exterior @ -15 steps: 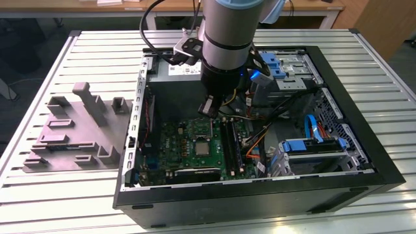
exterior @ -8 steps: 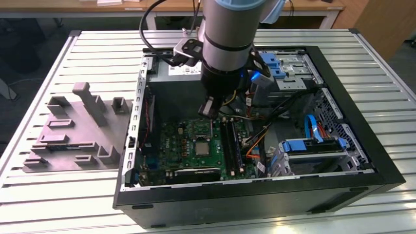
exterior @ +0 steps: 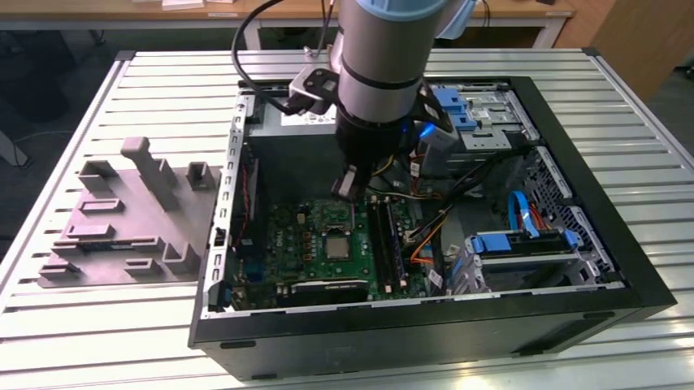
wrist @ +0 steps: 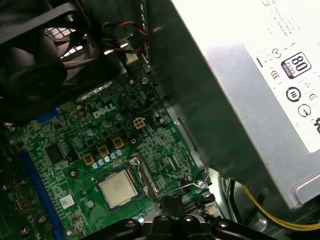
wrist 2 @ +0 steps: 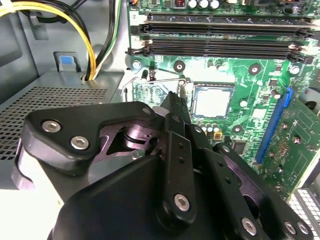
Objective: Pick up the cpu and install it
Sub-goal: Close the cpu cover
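Cpu [wrist: 118, 188]: flat in its socket on the green board [wrist: 75, 150], silver top up, apparently already seated; nothing grips it
Gripper [wrist 2: 175, 102]: hangs just above the board beside the socket, tips drawn together on nothing, near the thin wire lever [wrist: 192, 186]
Case [exterior: 607, 244]: on its side, open upward, so the arm reaches in from above

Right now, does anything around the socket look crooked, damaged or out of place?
Nothing stands out. The cpu lies flat and square in its socket on the motherboard, with the gripper above and beside it, not touching.
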`<state>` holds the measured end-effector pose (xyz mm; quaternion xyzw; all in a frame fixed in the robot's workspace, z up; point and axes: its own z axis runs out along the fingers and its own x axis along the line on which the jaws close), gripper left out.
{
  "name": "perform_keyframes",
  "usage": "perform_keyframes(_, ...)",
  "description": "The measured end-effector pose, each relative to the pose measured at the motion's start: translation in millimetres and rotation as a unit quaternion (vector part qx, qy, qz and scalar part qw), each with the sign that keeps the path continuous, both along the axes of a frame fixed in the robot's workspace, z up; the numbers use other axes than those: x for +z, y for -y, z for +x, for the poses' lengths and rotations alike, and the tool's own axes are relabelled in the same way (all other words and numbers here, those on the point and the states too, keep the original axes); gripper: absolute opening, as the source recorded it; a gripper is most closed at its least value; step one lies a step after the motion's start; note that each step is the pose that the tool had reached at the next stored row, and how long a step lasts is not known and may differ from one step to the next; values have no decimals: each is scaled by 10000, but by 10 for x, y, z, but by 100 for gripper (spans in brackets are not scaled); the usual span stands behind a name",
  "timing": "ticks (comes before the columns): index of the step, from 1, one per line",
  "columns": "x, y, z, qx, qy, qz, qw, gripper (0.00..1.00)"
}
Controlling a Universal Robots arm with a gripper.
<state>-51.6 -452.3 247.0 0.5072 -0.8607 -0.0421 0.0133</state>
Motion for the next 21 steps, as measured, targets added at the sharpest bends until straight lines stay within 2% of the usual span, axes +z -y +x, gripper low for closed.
perform_keyframes(7, -1, 35, 0, 0, 0, -72, 10000, 11)
perform_keyframes(9, -1, 40, 1, 1, -1, -133, 9999, 11)
perform_keyframes(15, -3, 56, 0, 3, 0, -266, 9996, 11)
perform_keyframes(21, -5, 79, -2, 5, 0, -291, 9996, 11)
